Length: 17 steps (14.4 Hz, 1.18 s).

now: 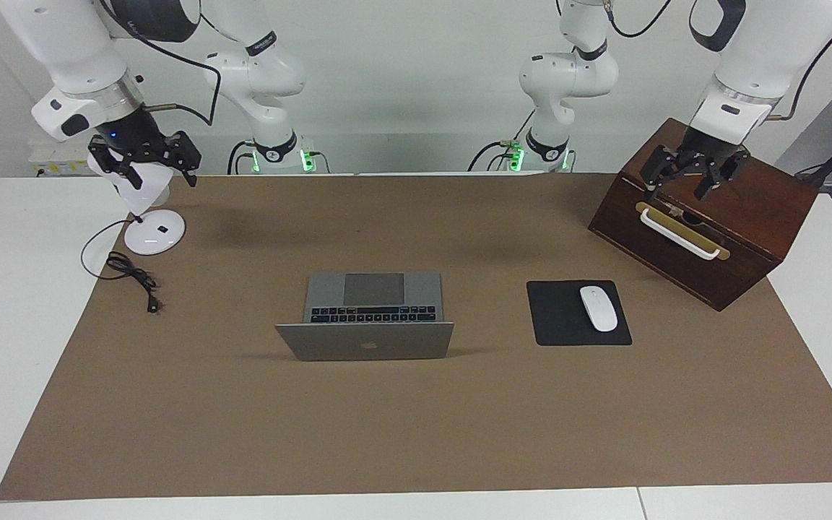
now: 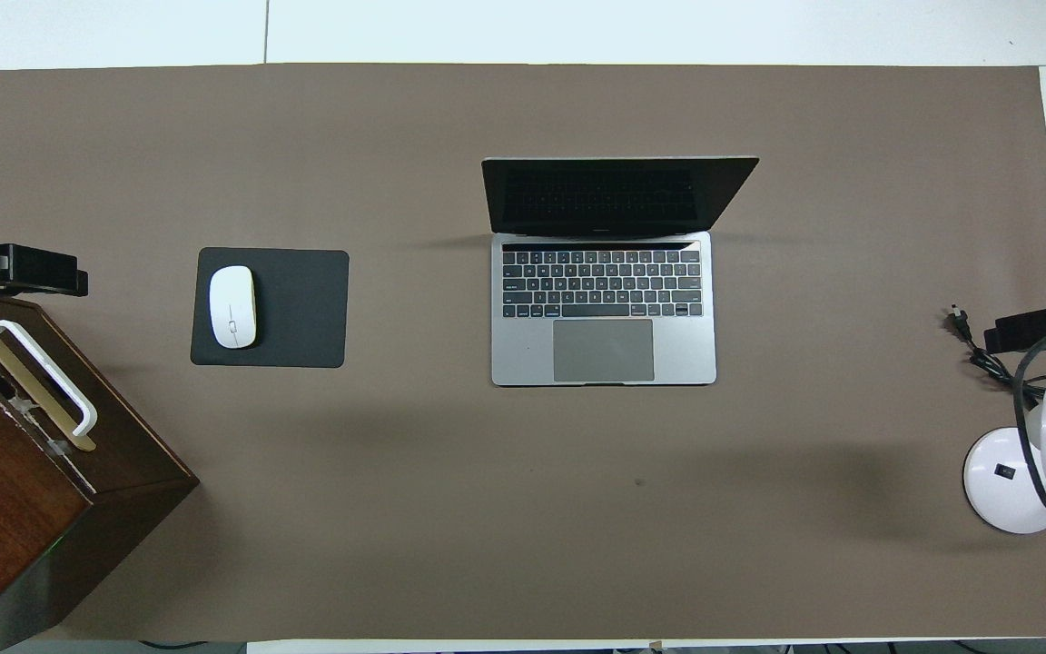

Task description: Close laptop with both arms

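Note:
The silver-grey laptop (image 1: 373,318) (image 2: 603,359) stands open in the middle of the brown mat. Its lid is raised, its dark screen faces the robots and the logo side faces away from them. My left gripper (image 1: 677,189) (image 2: 13,270) hangs open in the air over the wooden box, at the left arm's end of the table. Over the white lamp at the right arm's end, my right gripper (image 1: 156,172) (image 2: 1042,329) is also open. Neither gripper touches the laptop or holds anything.
A dark wooden box (image 1: 741,238) (image 2: 24,490) with a white handle sits at the left arm's end. A black mouse pad (image 1: 560,318) (image 2: 300,309) with a white mouse (image 1: 598,308) (image 2: 233,306) lies beside the laptop. A white lamp (image 1: 154,232) (image 2: 1009,481) and its black cable (image 1: 131,274) lie at the right arm's end.

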### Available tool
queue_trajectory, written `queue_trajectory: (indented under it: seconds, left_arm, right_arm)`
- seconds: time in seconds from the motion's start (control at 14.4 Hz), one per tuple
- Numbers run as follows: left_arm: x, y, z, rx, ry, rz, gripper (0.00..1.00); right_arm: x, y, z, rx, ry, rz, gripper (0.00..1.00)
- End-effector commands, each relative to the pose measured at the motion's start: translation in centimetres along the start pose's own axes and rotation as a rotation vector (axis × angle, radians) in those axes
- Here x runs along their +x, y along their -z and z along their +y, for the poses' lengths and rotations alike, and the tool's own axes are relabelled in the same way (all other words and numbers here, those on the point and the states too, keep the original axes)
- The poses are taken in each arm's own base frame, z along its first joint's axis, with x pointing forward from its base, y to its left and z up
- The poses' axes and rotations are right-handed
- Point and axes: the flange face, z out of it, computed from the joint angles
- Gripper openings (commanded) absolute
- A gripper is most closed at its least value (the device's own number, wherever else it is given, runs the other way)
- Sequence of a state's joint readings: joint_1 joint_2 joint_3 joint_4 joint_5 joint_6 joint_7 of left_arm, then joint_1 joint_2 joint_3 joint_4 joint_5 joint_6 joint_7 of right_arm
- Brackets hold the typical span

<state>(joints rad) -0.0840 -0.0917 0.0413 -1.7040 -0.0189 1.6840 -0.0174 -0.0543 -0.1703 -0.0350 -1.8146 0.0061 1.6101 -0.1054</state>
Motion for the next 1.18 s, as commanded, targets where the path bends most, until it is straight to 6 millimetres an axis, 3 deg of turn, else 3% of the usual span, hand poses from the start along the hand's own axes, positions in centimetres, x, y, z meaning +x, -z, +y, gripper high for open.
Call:
queue_trajectory:
  seconds: [0.0, 0.56, 0.7, 0.91, 0.98, 1.04, 1.11]
  left_arm:
    - [0.2, 0.1, -0.2, -0.002, 0.012, -0.003, 1.0]
    - [0.3, 0.1, -0.3, -0.003, 0.013, 0.005, 1.0]
    - [0.3, 0.0, -0.3, -0.003, 0.013, 0.004, 1.0]
    - [0.3, 0.1, -0.3, -0.003, 0.013, 0.005, 1.0]
    - [0.3, 0.1, -0.3, -0.003, 0.013, 0.005, 0.96]
    - [0.3, 0.1, -0.3, -0.003, 0.013, 0.007, 0.84]
    - [0.4, 0.0, -0.3, -0.003, 0.015, 0.008, 0.49]
  right_arm:
    - [-0.5, 0.2, -0.1, 0.023, -0.024, -0.009, 1.0]
    - [0.0, 0.7, 0.0, 0.019, -0.028, 0.024, 1.0]
    - [1.4, 1.4, 0.0, 0.011, -0.024, 0.088, 1.0]
    - [6.0, 4.3, 0.5, -0.002, -0.025, 0.141, 1.0]
    - [7.8, 4.2, 0.7, -0.009, -0.025, 0.145, 1.0]
    - [9.2, 4.0, 0.6, -0.011, -0.022, 0.151, 1.0]
    - [10.7, 3.7, 0.7, -0.014, -0.02, 0.164, 1.0]
